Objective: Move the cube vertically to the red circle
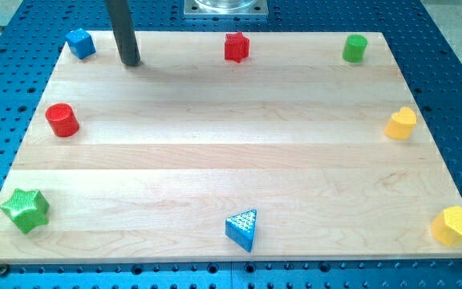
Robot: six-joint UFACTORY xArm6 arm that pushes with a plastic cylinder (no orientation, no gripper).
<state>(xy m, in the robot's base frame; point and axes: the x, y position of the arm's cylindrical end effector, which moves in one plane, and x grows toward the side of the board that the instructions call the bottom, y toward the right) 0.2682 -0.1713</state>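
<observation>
A blue cube (79,42) sits at the board's top left corner. A red circle block (62,120) stands on the left side, below the cube. My tip (131,63) rests on the board just to the right of the blue cube, with a small gap between them. It is above and to the right of the red circle.
A red star (236,46) is at top middle, a green cylinder (354,48) at top right. A yellow heart-like block (401,124) is at right, a yellow hexagon (454,225) at bottom right. A blue triangle (242,229) is at bottom middle, a green star (26,209) at bottom left.
</observation>
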